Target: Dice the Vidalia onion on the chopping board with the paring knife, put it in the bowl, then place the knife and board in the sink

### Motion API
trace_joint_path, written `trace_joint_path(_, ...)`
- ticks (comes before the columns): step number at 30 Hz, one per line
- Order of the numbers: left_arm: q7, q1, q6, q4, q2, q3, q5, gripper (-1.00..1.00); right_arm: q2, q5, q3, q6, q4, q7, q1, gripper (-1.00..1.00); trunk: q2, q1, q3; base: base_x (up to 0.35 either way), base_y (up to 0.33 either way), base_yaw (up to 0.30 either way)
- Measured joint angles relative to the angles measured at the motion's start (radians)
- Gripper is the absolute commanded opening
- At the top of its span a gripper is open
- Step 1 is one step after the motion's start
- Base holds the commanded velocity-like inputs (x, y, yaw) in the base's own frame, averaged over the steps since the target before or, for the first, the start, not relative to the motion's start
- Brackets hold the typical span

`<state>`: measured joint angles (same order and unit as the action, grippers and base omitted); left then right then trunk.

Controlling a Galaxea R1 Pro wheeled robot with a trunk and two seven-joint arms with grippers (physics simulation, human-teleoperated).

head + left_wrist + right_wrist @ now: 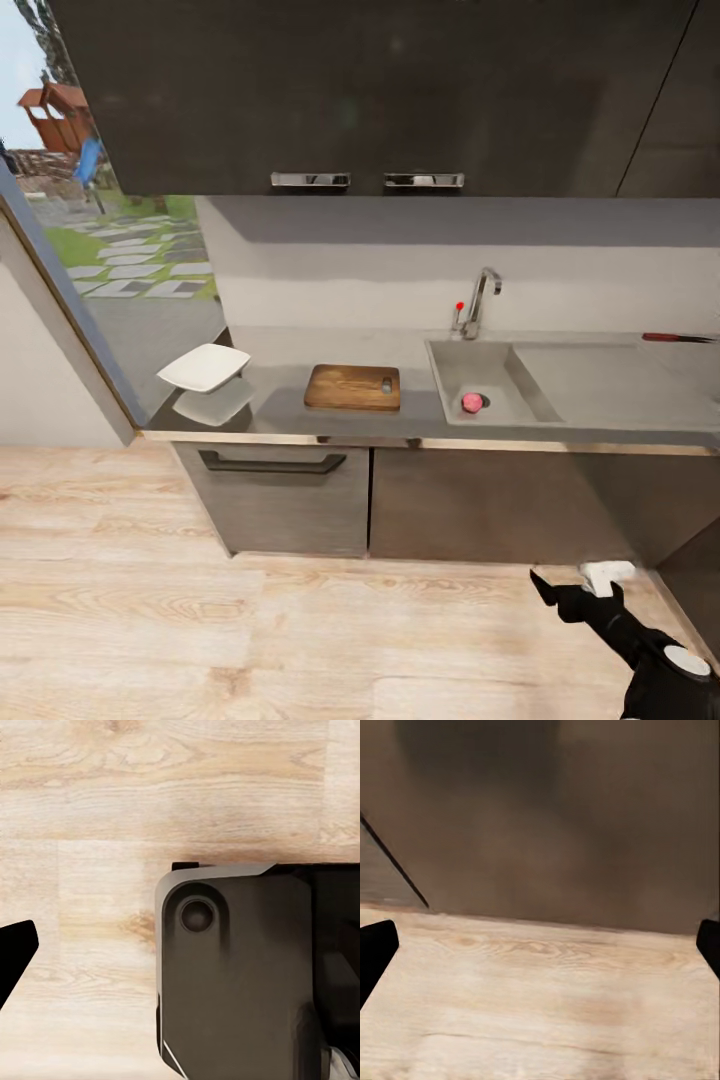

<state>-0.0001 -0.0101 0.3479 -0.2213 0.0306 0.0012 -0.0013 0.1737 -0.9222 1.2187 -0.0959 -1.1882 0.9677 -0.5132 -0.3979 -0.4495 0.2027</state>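
Right wrist view puts two dark fingertips (375, 952) at opposite edges of the picture, spread wide with nothing between them, looking at pale wooden floor (547, 1005) and the dark cabinet front (555, 817) beyond it. From the head view the right gripper (577, 589) hangs low at the near right, over the floor and just short of the cabinets, well below the worktop; I judge it is carried down and clear so the base can close in without striking the counter edge. Left wrist view shows one dark fingertip (15, 956) at the picture's edge, over floor and a dark part of the robot's own body (240, 975); the other finger is out of frame, so I cannot tell whether that gripper is spread or closed

Farther out, the countertop (420, 415) runs left to right. The sink (500, 350) is set right of centre, its tap (480, 300) at the far rim, and the Vidalia onion (472, 402) lies on the basin floor touching the drain, near the front wall, where a reach from the near side should meet it first. The chopping board (352, 387) lies flat just left of the sink, a short carry from the onion. The bowl (205, 367) sits at the far left end. The paring knife (675, 338) lies at the far right, behind the drainboard, well apart from the board

Nothing is yet grasped; the approach seems the step in hand
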Motion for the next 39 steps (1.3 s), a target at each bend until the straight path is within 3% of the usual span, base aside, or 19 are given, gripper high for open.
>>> trace_joint_path(1,0.0,0.0,0.0,0.0,0.0,0.0,0.0,1.0,0.0,-0.022,0.018,-0.017,0.062,-0.032,0.0,1.0,0.0,0.0,0.0,-0.003,0.0,0.0)
trace_joint_path(4,0.0,0.0,0.0,0.0,0.0,0.0,0.0,1.0,-0.051,-0.09,0.042,-0.051,0.264,-0.187,0.0,1.0,0.0,0.0,0.0,-0.001,0.0,0.0)
trace_joint_path(7,0.0,0.0,0.0,0.0,0.0,0.0,0.0,1.0,-0.142,-0.146,0.048,-0.074,0.568,-0.495,0.0,1.0,0.0,0.0,0.0,0.0,0.0,0.0)
trace_joint_path(8,0.0,0.0,0.0,0.0,0.0,0.0,0.0,1.0,-0.161,-0.15,0.049,-0.08,0.624,-0.55,0.0,1.0,0.0,0.0,0.0,0.0,0.0,0.0)
trace_joint_path(10,0.0,0.0,0.0,0.0,0.0,0.0,0.0,1.0,-0.225,-0.166,0.049,-0.108,0.823,-0.727,-0.001,1.0,0.0,0.0,0.0,0.0,0.0,0.0)
trace_joint_path(12,0.0,0.0,0.0,0.0,0.0,0.0,0.0,1.0,-0.257,-0.172,0.048,-0.127,0.936,-0.819,-0.001,1.0,0.0,0.0,0.0,0.0,0.0,0.0)
trace_joint_path(14,0.0,0.0,0.0,0.0,0.0,0.0,0.0,1.0,-0.271,-0.174,0.048,-0.137,1.001,-0.882,-0.001,1.0,0.0,0.0,0.0,0.0,0.0,0.0)
trace_joint_path(17,0.0,0.0,0.0,0.0,0.0,0.0,0.001,1.0,-0.271,-0.171,0.047,-0.142,1.047,-0.93,-0.001,1.0,0.0,0.0,0.0,0.0,0.0,0.0)
trace_joint_path(21,0.0,0.0,0.0,0.0,0.0,0.002,0.003,1.0,-0.235,-0.169,0.05,-0.141,1.074,-0.956,0.006,1.0,0.0,0.0,0.0,0.0,0.0,0.0)
trace_joint_path(25,0.001,0.0,0.0,-0.001,0.0,0.003,0.005,1.0,-0.211,-0.169,0.051,-0.144,1.087,-0.961,0.081,1.0,0.0,0.0,0.0,0.0,0.0,0.0)
trace_joint_path(30,0.001,0.0,0.0,-0.002,0.0,0.004,0.007,1.0,-0.204,-0.173,0.05,-0.155,1.091,-0.957,0.169,1.0,0.0,0.0,0.0,0.0,0.0,0.0)
trace_joint_path(39,0.001,0.0,0.0,-0.002,0.0,0.005,0.007,1.0,-0.203,-0.201,0.048,-0.29,1.1,-0.954,0.354,1.0,0.0,0.0,0.0,0.0,0.0,0.0)
